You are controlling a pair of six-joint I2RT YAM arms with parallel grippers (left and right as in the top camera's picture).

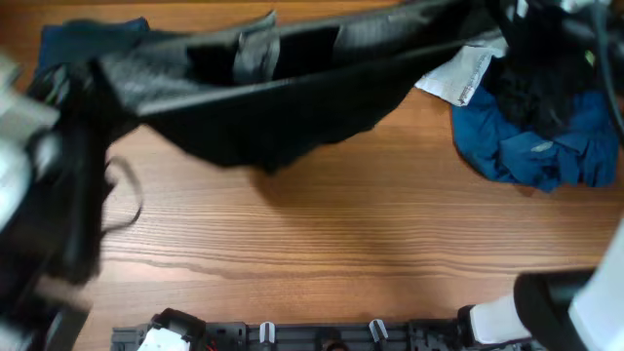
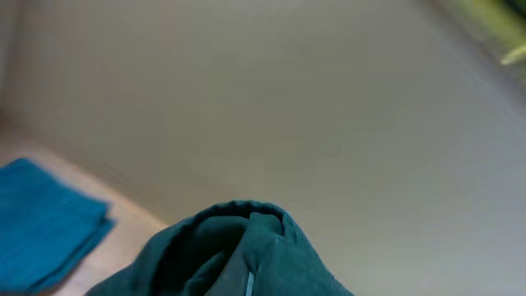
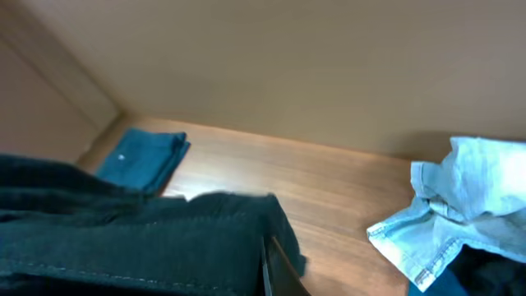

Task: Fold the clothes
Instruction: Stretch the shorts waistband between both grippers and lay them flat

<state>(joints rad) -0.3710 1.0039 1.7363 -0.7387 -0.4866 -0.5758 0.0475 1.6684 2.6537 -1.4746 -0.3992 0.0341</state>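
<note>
Above the table (image 1: 341, 224), overhead, the black garment (image 1: 283, 97) hangs stretched between both arms; spreading seems in hand. Left wrist: the garment hides the left gripper, which is shut on it. Right wrist: likewise the right gripper. Next, lower it flat, unwrinkled.

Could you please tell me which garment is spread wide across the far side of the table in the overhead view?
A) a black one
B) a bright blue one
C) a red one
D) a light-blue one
A: the black garment stretches from the left side almost to the right edge, whereas the blue pile sits crumpled at the right.
</note>
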